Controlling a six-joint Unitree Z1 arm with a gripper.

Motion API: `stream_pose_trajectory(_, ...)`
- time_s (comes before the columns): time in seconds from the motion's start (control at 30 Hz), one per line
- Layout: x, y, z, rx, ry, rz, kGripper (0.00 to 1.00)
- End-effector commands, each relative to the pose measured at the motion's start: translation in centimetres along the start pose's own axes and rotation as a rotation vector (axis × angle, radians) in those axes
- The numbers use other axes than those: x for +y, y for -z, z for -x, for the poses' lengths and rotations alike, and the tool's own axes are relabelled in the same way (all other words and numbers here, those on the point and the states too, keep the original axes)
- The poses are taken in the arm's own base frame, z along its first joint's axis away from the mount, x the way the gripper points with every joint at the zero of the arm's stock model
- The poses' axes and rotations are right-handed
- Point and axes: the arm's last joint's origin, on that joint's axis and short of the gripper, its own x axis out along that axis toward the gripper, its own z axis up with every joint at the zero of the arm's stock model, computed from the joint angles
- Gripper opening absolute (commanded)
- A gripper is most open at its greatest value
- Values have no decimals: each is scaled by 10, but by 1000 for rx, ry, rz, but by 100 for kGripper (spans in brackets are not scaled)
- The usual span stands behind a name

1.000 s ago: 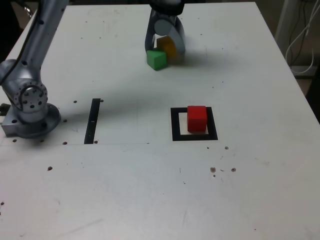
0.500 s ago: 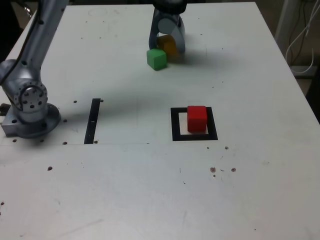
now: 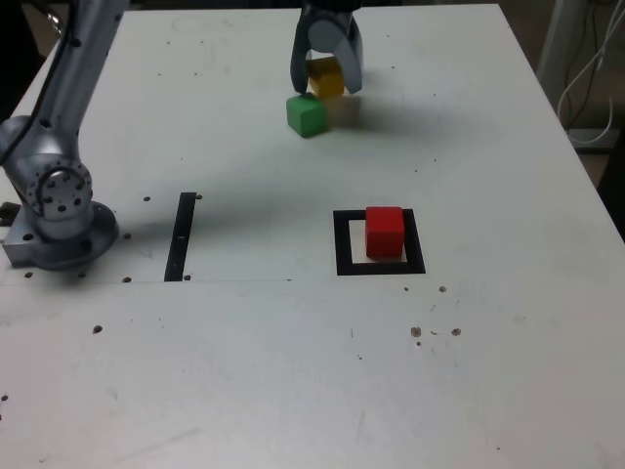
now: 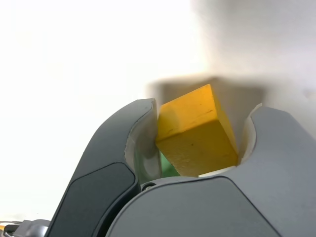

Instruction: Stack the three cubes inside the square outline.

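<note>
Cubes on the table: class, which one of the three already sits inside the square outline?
The red cube. It sits inside the square outline; the green cube and yellow cube are farther back.

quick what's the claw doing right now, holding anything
Claw: shut on the yellow cube, which is lifted just off the table beside the green cube.

Robot lab, arm base (image 3: 59,210) bolted to white table (image 3: 293,371)
</note>
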Motion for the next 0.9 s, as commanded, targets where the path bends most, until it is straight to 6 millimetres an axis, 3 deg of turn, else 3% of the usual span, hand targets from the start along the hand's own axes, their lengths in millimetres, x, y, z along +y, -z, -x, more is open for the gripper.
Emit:
stream_pose_trajectory(0.0,-2,1,9,-21,-8,-6,19)
stream_pose_trajectory(0.23,-18,5,31,-61,-10,-23,17)
stream_pose_trajectory(0.47,-72,1,67,-98,-27,-73,17)
stream_pose_trajectory(0.63,-104,-6,78,-102,-38,-100,18)
stream_pose_trajectory(0.73,-113,-7,76,-87,-40,-97,33)
stream_pose_trajectory(0.87,-113,-7,66,-60,-37,-83,76)
